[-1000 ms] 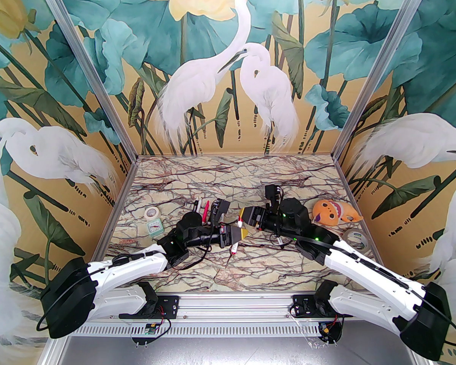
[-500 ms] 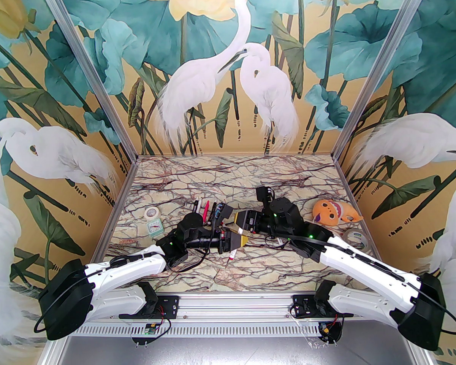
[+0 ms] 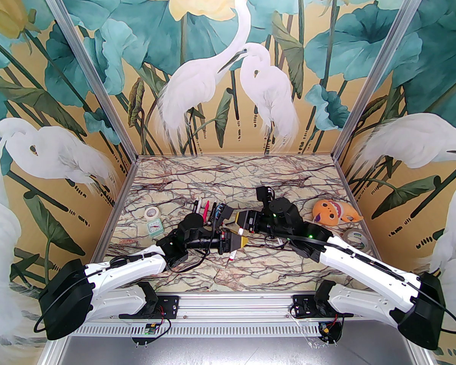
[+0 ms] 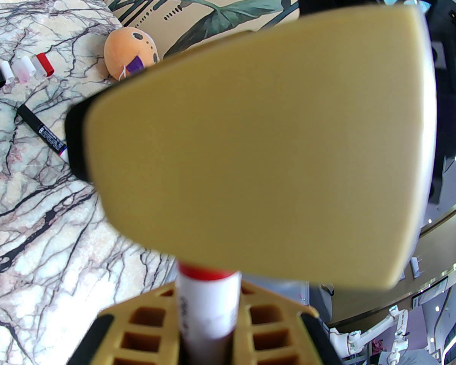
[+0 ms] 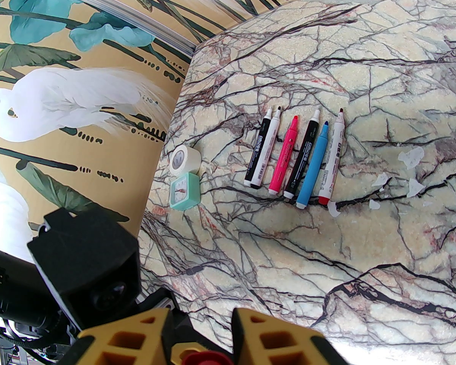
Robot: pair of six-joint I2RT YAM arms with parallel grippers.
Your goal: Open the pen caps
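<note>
A white-barrelled pen [image 4: 207,306] was seen held off the table [image 3: 228,173], near the middle of it, between the two arms. Its barrel was clamped between the lattice fingers of the left gripper [image 3: 238,240], and its tail was seen sticking out below that gripper in the top view. At the other end, a red cap [image 5: 198,357] was seen on the pen, and the fingers of the right gripper [image 3: 240,222] were closed in on either side of it, so that it appeared to be gripped. In the left wrist view most of this end was hidden behind one broad yellow pad of the right gripper, with only a red band left showing below it.

Six loose caps [image 4: 21,70], black, white, pink and red, were laid side by side on the table, touching or nearly so. A black pen [image 4: 41,132] was lying just beside them. Farther to the left, six uncapped pens [image 5: 300,154] were set in a close row with their tips bared. A white tape roll [image 5: 184,158] and a teal clock [image 5: 184,190] were placed together left of that row, and paper scraps [image 5: 410,158] were scattered to its right. An orange plush toy [image 3: 332,211] was lying by the right wall.
</note>
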